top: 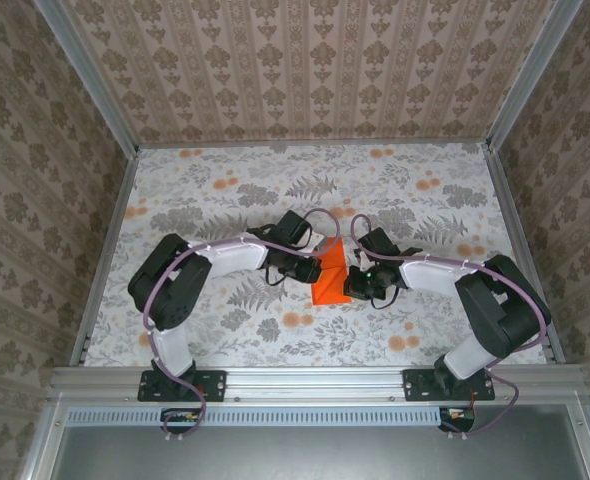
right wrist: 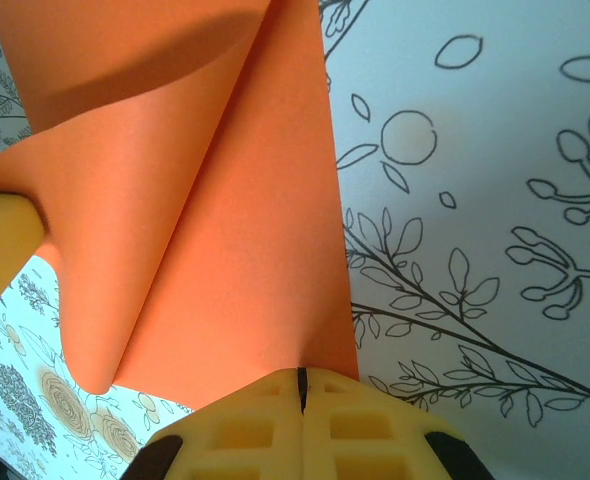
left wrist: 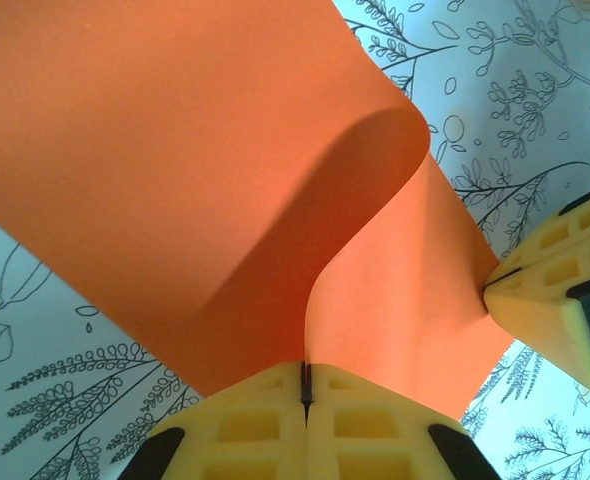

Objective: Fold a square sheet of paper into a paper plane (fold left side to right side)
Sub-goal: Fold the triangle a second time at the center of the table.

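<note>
The bright orange square sheet of paper (top: 330, 279), the stuff of the paper plane, is held between both grippers over the middle of the table. My left gripper (top: 317, 269) is shut on its left edge and my right gripper (top: 348, 284) on its right edge. In the left wrist view the sheet (left wrist: 175, 150) curls over in a soft, uncreased fold, and the yellow jaws of the left gripper (left wrist: 305, 375) pinch its near edge. The right gripper's fingers (left wrist: 555, 290) touch the paper's far corner. In the right wrist view the right gripper (right wrist: 300, 378) clamps the sheet (right wrist: 225, 230).
The table (top: 225, 190) is covered by a cloth printed with leaves and pale orange flowers. Patterned walls (top: 315, 70) close it in on three sides, with metal rails (top: 110, 230) along the edges. Both arms bend inward from their bases at the near edge.
</note>
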Controlling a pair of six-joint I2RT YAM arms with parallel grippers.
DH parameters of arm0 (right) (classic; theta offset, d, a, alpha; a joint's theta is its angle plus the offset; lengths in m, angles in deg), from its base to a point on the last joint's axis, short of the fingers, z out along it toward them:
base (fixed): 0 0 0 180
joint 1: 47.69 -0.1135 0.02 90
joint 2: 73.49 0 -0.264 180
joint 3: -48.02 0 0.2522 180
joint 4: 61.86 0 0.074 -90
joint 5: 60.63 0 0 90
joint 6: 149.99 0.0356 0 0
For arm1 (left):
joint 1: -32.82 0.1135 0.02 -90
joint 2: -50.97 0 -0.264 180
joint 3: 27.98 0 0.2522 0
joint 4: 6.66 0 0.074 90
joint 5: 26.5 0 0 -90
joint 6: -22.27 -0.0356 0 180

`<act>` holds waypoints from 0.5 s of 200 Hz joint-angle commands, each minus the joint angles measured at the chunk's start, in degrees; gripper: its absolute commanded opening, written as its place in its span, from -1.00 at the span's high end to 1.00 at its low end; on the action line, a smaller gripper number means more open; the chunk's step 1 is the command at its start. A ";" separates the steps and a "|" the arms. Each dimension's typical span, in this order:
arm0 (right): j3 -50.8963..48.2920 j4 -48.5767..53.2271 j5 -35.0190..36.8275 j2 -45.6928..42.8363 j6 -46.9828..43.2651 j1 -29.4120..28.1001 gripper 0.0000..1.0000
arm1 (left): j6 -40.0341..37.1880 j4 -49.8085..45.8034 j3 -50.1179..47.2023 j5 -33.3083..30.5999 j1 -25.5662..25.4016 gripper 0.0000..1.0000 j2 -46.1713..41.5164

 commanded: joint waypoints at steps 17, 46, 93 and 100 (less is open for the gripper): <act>-0.11 5.38 2.95 1.96 -0.99 -0.42 0.98 | -1.79 -1.80 1.83 -0.24 0.99 0.93 1.36; 0.00 5.55 3.02 2.20 -1.08 -0.36 0.98 | -1.90 -1.86 2.02 0.00 1.27 0.93 1.84; 0.15 5.73 2.84 2.34 -1.28 -0.40 0.98 | -1.99 -1.88 2.41 0.45 1.51 0.93 2.68; 0.22 5.73 2.86 2.42 -1.28 -0.36 0.98 | -1.99 -1.84 2.48 0.54 1.58 0.93 2.68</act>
